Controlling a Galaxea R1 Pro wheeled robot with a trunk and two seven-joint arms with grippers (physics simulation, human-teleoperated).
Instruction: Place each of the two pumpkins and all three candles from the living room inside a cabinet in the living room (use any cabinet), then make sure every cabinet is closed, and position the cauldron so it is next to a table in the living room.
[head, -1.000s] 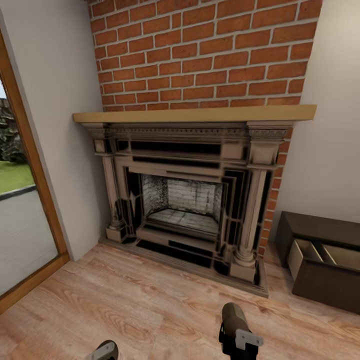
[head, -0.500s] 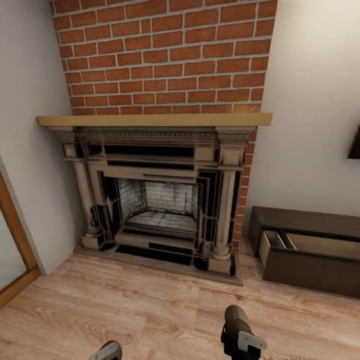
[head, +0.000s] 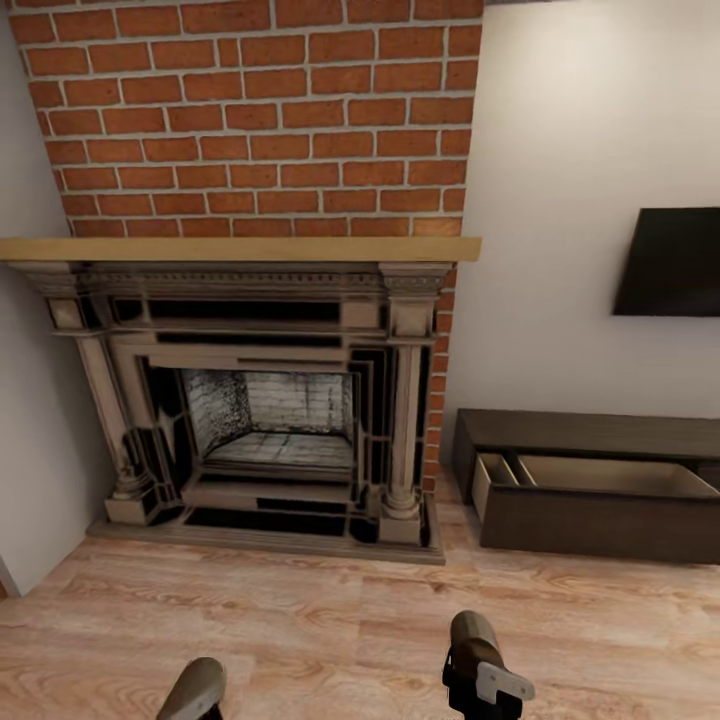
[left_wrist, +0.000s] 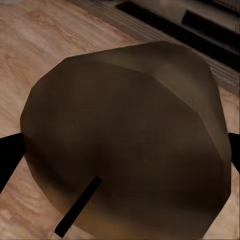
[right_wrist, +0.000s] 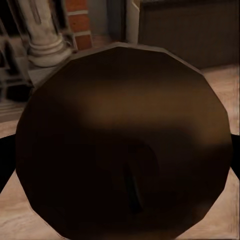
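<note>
Two tan-brown candles are held low in front of me. My left gripper is shut on one candle, which also shows at the head view's bottom edge as a candle. My right gripper is shut on the other candle, seen in the head view as a candle above the black wrist. The dark-brown cabinet stands against the wall at the right, with one drawer pulled out, its tan divided inside showing. The pumpkins, the cauldron and the table are out of view.
A carved stone fireplace with a wood mantel and a brick chimney breast stands ahead on the left. A dark TV hangs on the wall above the cabinet. Wood floor lies between me and both.
The view has swung to the right: the fireplace has slid left in the picture, the window has left it, and the TV and more of the cabinet have come in. Both grippers still hold their candles.
</note>
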